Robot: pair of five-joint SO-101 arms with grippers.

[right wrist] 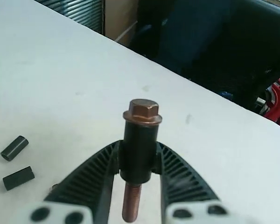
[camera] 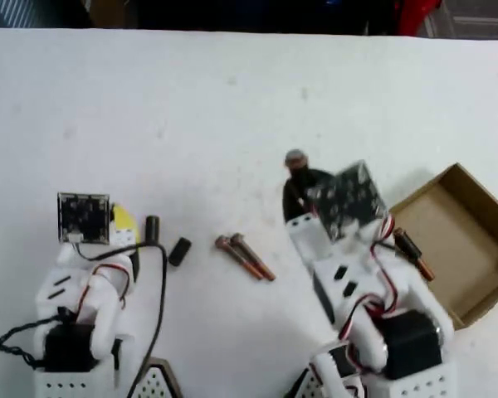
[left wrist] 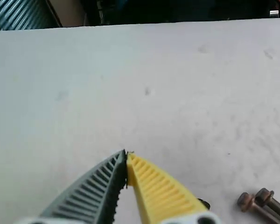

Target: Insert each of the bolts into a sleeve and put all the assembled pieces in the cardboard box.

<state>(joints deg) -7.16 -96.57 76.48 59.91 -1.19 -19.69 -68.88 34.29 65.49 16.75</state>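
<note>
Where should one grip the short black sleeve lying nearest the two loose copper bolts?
Probably at mid-length, from above, pinching across its round sides: the short black cylindrical sleeve lies on its side on the white table.

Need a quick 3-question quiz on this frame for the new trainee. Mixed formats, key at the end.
1. True or false: the right hand is shut on a sleeved bolt, head pointing away from the wrist.
2. How many bare bolts lie on the table between the two arms? A) one B) two C) four
3. Fill in: the left hand holds nothing and its fingers are ___.

Key: 1 true; 2 B; 3 shut.
</note>
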